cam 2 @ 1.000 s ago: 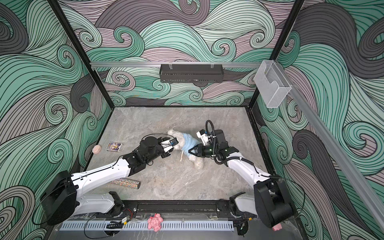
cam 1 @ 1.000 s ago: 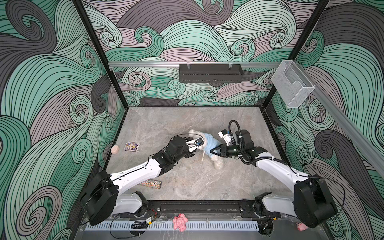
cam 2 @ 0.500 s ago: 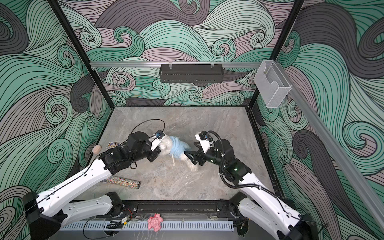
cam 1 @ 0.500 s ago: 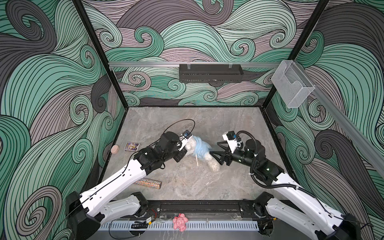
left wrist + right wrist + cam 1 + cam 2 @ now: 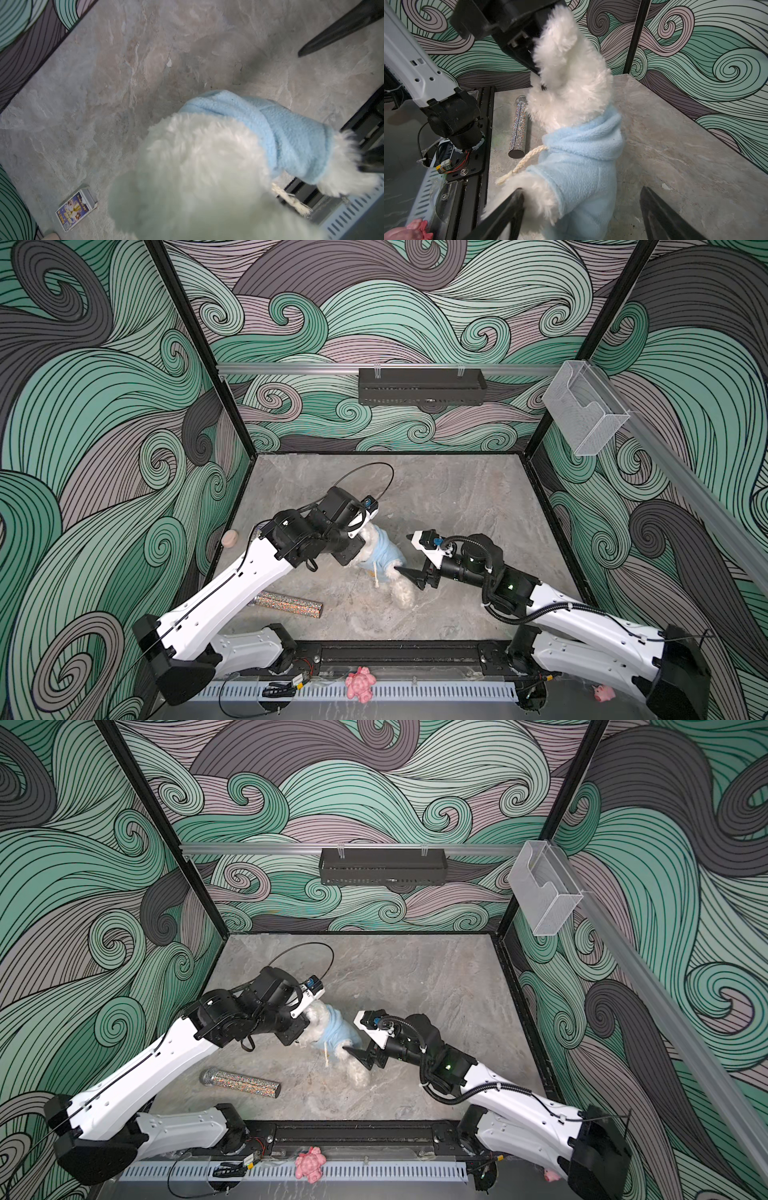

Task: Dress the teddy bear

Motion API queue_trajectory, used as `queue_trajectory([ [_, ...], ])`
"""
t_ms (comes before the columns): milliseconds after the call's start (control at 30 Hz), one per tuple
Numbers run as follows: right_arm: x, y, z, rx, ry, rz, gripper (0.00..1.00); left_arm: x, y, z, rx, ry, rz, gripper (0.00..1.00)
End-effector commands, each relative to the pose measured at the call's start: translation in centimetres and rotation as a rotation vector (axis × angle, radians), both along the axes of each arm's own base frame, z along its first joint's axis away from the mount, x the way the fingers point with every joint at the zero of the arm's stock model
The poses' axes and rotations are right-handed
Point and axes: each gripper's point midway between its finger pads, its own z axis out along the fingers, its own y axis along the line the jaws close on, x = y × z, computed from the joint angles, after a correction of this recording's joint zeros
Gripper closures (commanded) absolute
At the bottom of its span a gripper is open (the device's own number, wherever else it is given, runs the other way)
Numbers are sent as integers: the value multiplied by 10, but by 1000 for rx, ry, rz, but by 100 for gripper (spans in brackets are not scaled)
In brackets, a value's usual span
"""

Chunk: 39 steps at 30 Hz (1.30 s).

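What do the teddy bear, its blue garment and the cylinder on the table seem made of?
The teddy bear: white plush, shaggy long fibres. Its blue garment: probably fleece, matte with fine nubs. The cylinder: coated in tiny glittering facets, perhaps rhinestones; core unknown.

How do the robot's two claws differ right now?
The left gripper has its jaws shut on the head of the teddy bear; the right gripper has its jaws wide open. The left gripper holds the bear upright; the right gripper only straddles its lower body. Both have black jaws.
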Motion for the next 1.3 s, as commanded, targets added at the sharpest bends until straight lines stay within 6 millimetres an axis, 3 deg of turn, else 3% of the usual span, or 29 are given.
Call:
queue_trajectory([
  [0, -1, 13, 16, 57, -30, 37, 14, 6, 0, 9, 12, 9, 21, 100],
  [333, 7, 19, -2, 83, 65, 0, 16, 33, -24, -3, 33, 26, 0, 100],
  [467, 45, 0, -36, -26, 107, -220, 23, 41, -40, -10, 4, 52, -27, 100],
  [600, 77, -24, -69, -14, 237, -352, 36, 51, -49, -22, -8, 75, -34, 98],
  [667, 89, -32, -88, -7, 337, -397, 45, 60, -54, -25, -29, 75, -19, 90],
  [767, 103, -39, -121, -32, 494, -468, 58, 78, -64, -25, -106, 63, 8, 67],
  [867, 115, -50, -153, -29, 649, -547, 66, 99, -75, -19, -193, 18, 38, 42],
  [967, 125, -59, -173, -16, 746, -609, 71, 121, -73, -7, -219, -72, 89, 26],
  [1100, 138, -65, -183, -38, 782, -657, 69, 144, -55, 9, -204, -208, 181, 15],
  [1267, 155, -74, -174, -41, 767, -690, 64, 145, -36, 17, -229, -308, 248, 14],
])
